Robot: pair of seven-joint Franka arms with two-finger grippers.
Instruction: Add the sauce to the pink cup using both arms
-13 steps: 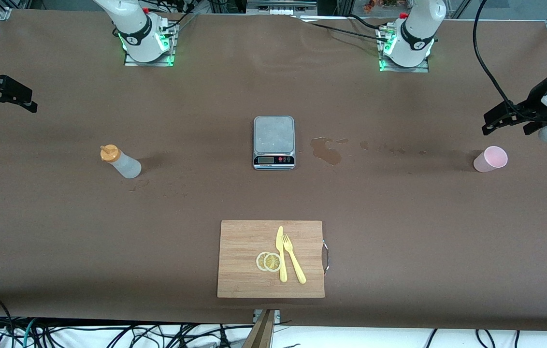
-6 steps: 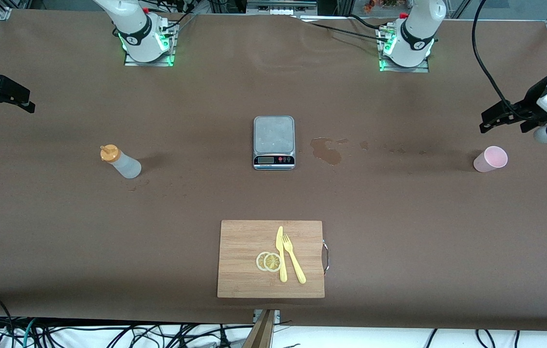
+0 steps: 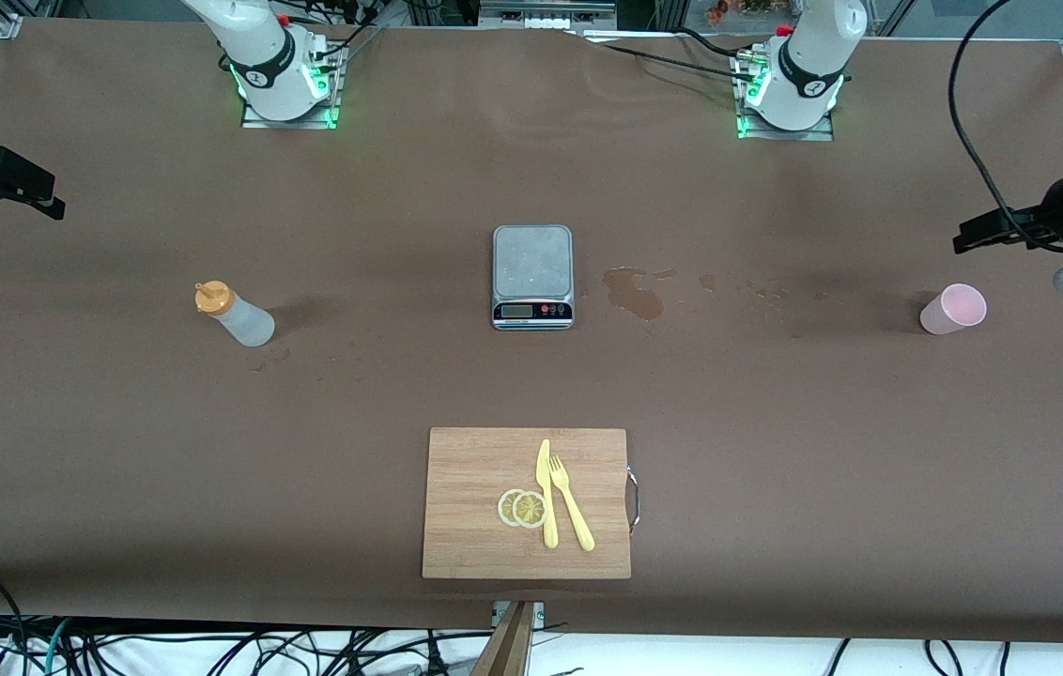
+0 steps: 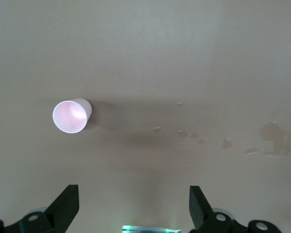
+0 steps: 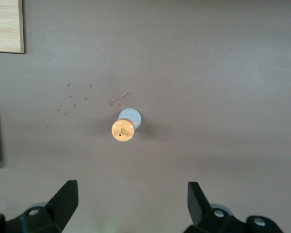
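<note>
The left claw (image 3: 973, 237) has been shifted outward since earlier; both it and the right claw (image 3: 48, 202) are spread wide, empty.

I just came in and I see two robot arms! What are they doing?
Nothing is held yet. The left gripper hangs open over the table near the pink cup, which stands upright at the left arm's end. The right gripper hangs open at the right arm's end, up above the sauce bottle standing on the table. A grey scale sits between cup and bottle, with a brown stain beside it.
</note>
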